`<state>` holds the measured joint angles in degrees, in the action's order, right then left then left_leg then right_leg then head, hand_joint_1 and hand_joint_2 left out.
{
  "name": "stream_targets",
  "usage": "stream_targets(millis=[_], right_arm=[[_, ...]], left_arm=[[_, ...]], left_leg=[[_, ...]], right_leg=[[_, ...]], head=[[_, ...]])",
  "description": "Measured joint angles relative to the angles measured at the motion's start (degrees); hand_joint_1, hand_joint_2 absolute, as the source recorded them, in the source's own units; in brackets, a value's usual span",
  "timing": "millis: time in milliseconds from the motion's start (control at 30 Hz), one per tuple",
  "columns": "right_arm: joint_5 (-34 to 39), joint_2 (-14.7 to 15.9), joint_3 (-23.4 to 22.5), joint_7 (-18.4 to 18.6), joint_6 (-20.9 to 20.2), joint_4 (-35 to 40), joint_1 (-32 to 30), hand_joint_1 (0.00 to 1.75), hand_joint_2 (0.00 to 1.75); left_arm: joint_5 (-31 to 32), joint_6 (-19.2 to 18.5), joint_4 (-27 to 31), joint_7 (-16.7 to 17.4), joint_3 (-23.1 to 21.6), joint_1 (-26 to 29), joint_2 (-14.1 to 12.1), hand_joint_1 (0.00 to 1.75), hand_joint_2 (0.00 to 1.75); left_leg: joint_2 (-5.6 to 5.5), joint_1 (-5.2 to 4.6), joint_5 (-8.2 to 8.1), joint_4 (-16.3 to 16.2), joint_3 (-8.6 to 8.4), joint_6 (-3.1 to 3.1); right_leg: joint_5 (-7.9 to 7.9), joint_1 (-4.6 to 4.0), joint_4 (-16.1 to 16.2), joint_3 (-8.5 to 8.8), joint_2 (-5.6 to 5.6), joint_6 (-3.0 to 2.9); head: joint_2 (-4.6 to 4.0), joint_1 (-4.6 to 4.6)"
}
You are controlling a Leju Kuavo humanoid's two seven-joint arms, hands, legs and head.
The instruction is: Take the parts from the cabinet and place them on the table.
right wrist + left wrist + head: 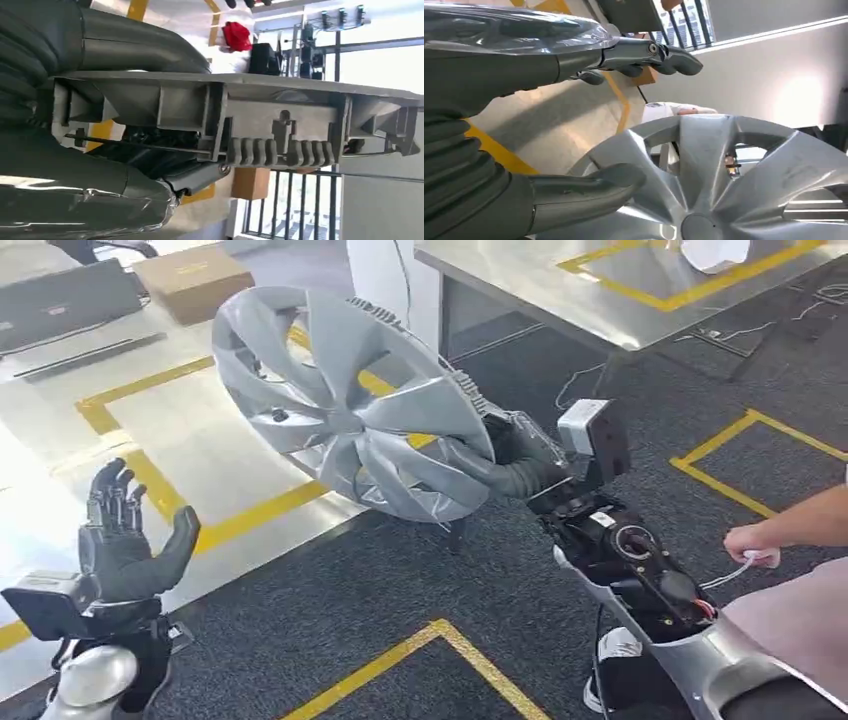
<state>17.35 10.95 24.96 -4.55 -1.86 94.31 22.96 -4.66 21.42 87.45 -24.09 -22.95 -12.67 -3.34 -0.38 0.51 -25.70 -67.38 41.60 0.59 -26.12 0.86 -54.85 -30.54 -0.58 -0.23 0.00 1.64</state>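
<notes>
While right robot hand [515,462] grips one hubcap [350,400], left robot hand [125,535] spread.

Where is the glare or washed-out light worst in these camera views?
Head view: sunlight bleaches the pale floor at left, beside the open left robot hand. Left wrist view: a bright patch blows out the white wall above the silver plastic wheel cover. Right wrist view: backlit windows overexposed.

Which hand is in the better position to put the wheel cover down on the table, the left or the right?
Right, probably. The right hand already grips the wheel cover by its rim, near the silver table. The left hand is raised, fingers apart, holding nothing.
</notes>
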Motion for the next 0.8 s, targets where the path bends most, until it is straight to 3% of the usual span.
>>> stream_targets(millis=[33,67,100,133,200,267,333,400,433,467,567,633,700,767,800], right_arm=[[0.0,0.0,0.0,-0.1,0.0,0.0,0.0,1.75,1.75],[0.0,0.0,0.0,-0.2,0.0,0.0,0.0,1.75,1.75],[0.0,0.0,0.0,-0.3,0.0,0.0,0.2,1.75,1.75],[0.0,0.0,0.0,-0.3,0.0,0.0,0.3,1.75,1.75],[0.0,0.0,0.0,-0.2,0.0,-0.1,0.3,1.75,1.75],[0.0,0.0,0.0,-0.2,0.0,-0.1,0.4,1.75,1.75],[0.0,0.0,0.0,-0.5,0.1,-0.2,0.5,1.75,1.75],[-0.3,0.0,-0.1,-0.8,0.2,-0.2,-0.1,1.75,1.75],[-0.5,0.0,-0.1,-0.8,0.2,-0.2,-0.4,1.75,1.75],[-1.0,0.0,-0.1,-0.9,0.1,-0.3,-0.5,1.75,1.75],[-1.7,0.0,-0.2,-1.1,-0.7,-0.5,-0.1,1.75,1.75],[-2.6,0.0,-0.2,-1.4,-1.1,-1.1,0.8,1.75,1.75],[-3.4,0.0,0.0,-1.6,-1.6,-1.6,1.8,1.75,1.75],[-4.5,-0.1,0.1,-2.4,-2.2,-2.7,2.7,1.75,1.75],[-5.0,-0.1,0.1,-2.7,-2.3,-3.6,3.6,1.75,1.75]], left_arm=[[0.0,0.0,0.0,0.0,0.0,0.0,0.0,0.00,1.75],[0.0,0.0,0.0,0.0,0.0,0.0,-0.1,0.00,1.75],[0.0,0.0,0.0,0.1,0.0,0.0,-0.1,0.00,1.75],[0.0,0.0,0.1,0.1,0.0,-0.1,-0.1,0.00,1.75],[0.0,0.0,0.2,0.1,0.0,-0.1,-0.1,0.00,1.75],[0.0,0.0,0.3,0.1,0.0,-0.1,-0.1,0.00,1.75],[0.0,-0.5,0.4,0.2,0.0,-0.3,-0.1,0.00,1.75],[0.0,-0.7,0.4,0.3,0.0,-0.2,-0.1,0.00,1.75],[0.0,-0.8,0.3,0.4,0.0,-0.2,0.0,0.00,1.75],[0.0,-0.9,0.3,0.4,0.0,-0.2,0.0,0.00,1.75],[0.0,-1.0,0.3,0.4,0.0,-0.4,0.2,0.00,1.75],[0.0,-1.0,0.2,0.2,0.0,-0.7,0.2,0.00,1.75],[0.0,-1.1,0.1,0.0,0.0,-0.8,0.4,0.00,1.75],[0.0,-1.2,0.0,-0.1,0.0,-1.5,0.5,0.00,1.75],[0.0,-1.3,0.0,-0.3,0.0,-1.9,0.5,0.00,1.75]], left_leg=[[0.00,-0.04,3.79,5.9,-2.22,-0.39],[-0.04,-0.10,5.39,10.3,-3.98,-0.81],[0.00,-0.58,4.51,10.5,-4.66,-0.76],[0.01,-0.59,3.59,12.0,-5.07,-1.00],[-0.11,-0.70,3.26,11.8,-5.14,-1.38],[-0.11,-0.02,2.99,12.7,-6.39,-1.83],[-0.03,0.00,2.44,12.8,-7.11,-2.56],[-0.03,-0.02,1.74,12.7,-7.78,-2.61],[-0.07,-0.02,1.33,12.7,-8.31,-2.61],[-0.16,-0.02,0.86,12.7,-9.02,-2.58],[-0.30,-0.02,-0.78,12.7,-11.32,-2.03],[-0.27,-0.33,-1.15,12.5,-11.00,-1.52],[-0.03,-0.31,-1.14,12.6,-10.34,-1.08],[0.04,-0.34,-1.96,12.0,-10.19,-0.34],[0.10,-0.35,-2.63,9.8,-9.25,-0.06]], right_leg=[[-0.51,-0.04,0.0,0.77,-0.04,0.15],[-1.03,0.02,0.1,1.02,0.01,0.38],[-1.20,-0.41,0.1,1.12,-0.15,0.67],[-1.33,-0.26,0.1,0.97,-0.17,1.02],[-1.58,-0.26,0.6,1.35,-0.11,1.51],[-2.59,-0.12,-0.5,1.11,0.23,2.26],[-5.90,-0.11,-8.6,-2.82,0.27,2.63],[-8.33,-0.08,-17.8,-8.37,0.28,2.95],[-7.55,-0.04,-19.3,-9.91,0.29,3.04],[-5.15,0.06,-17.7,-9.92,0.29,3.02],[5.23,0.12,-3.6,-5.79,0.34,2.43],[4.28,-0.42,-2.0,-4.24,0.33,1.92],[2.69,-0.51,-0.8,-4.02,0.25,1.13],[2.54,0.18,-0.1,-3.22,0.23,0.75],[2.41,0.18,0.1,-2.92,0.18,0.52]], head=[[0.00,-0.22],[0.00,-0.38],[0.00,-0.51],[0.00,-0.57],[0.00,-0.46],[0.00,-0.26],[0.00,0.61],[0.00,1.00],[0.00,1.11],[0.00,1.39],[0.00,2.34],[0.00,2.22],[0.00,2.34],[0.00,2.01],[0.00,1.81]])
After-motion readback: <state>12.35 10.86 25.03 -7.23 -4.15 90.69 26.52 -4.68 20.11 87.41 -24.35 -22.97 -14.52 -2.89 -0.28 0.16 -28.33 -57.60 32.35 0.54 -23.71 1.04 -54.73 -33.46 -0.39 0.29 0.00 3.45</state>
